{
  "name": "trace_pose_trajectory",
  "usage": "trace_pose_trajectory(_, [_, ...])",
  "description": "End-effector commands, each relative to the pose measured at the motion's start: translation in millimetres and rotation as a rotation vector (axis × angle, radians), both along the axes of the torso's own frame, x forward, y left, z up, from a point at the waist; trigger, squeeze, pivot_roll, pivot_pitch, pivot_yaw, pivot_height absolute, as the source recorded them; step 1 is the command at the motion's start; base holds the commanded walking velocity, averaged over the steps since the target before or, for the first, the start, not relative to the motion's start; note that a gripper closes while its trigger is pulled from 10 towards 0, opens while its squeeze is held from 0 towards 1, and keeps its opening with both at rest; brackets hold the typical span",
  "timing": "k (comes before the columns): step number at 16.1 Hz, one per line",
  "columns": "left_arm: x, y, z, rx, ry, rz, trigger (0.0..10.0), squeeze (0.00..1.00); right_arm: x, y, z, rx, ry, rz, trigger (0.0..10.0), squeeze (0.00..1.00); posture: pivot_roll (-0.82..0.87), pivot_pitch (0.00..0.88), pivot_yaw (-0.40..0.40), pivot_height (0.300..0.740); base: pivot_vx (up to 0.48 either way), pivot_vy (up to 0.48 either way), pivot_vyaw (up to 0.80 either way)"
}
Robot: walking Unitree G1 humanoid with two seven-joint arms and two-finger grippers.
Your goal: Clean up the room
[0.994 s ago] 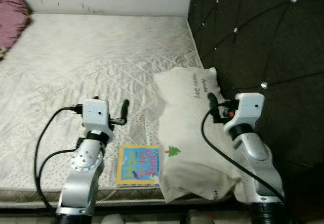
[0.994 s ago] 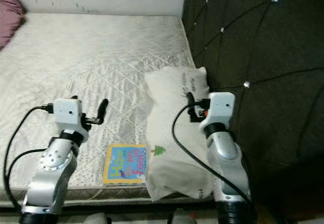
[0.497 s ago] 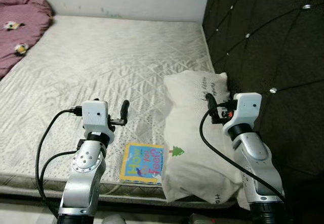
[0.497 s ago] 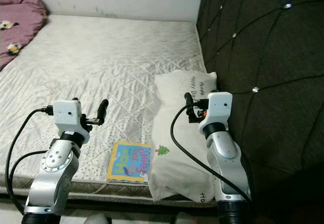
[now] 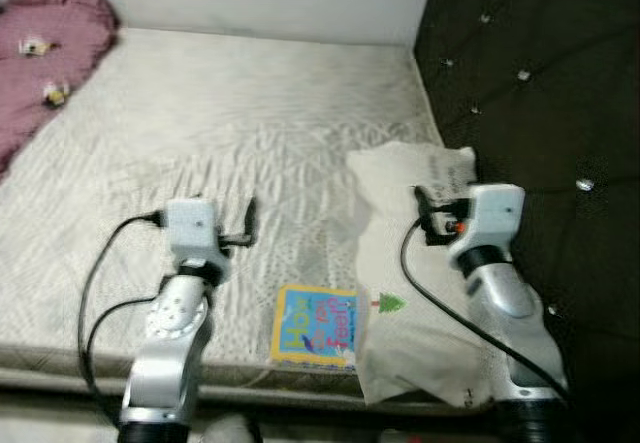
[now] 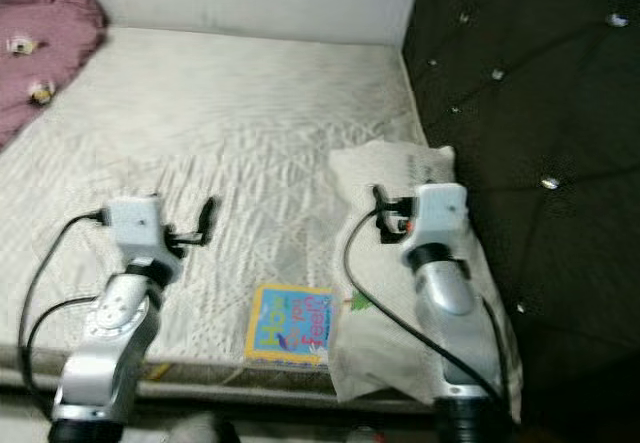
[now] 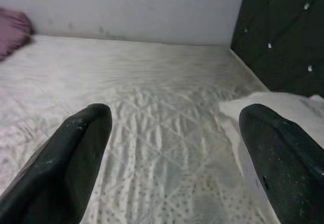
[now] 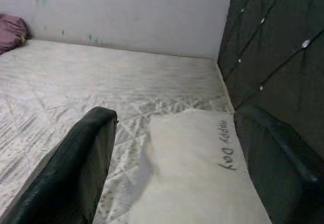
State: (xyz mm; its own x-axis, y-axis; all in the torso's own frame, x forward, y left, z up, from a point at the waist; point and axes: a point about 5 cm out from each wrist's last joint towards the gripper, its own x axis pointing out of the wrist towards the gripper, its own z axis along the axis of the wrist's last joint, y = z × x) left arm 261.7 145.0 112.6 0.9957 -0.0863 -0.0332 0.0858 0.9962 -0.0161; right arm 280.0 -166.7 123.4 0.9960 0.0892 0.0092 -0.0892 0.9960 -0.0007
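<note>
left gripper: hovering over the bare mattress, fingers spread wide apart, gripping nothing and touching nothing.
right gripper: hanging above the cream pillow, fingers wide apart, nothing between them; contact with the pillow cannot be made out.
pillow: lying along the mattress edge beside the dark tufted headboard, its near end overhanging the front edge, lettering showing near its far end.
book: a colourful children's book lying flat at the mattress's front edge, touching the pillow's side, between the two arms.
blanket: pink, bunched at the far left corner, well apart from both grippers.
</note>
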Motion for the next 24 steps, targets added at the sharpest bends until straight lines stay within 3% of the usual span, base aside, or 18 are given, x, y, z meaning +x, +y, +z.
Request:
trace_pose_trajectory(1, [0.2, 2.4, 0.9, 0.002, 0.001, 0.004, 10.0, 0.0, 0.9, 3.0, 1.6, -0.002, -0.005, 0.011, 10.0, 0.0, 0.0, 0.0, -0.028, 0.74, 0.0, 0.48, 0.0])
trace_pose_trajectory(24, [2.2, 2.0, 0.7, -0.014, 0.001, 0.016, 10.0, 0.0, 1.7, 2.7, -1.2, -0.025, 0.007, 0.011, 10.0, 0.0, 0.0, 0.0, -0.03, 0.74, 0.0, 0.48, -0.11])
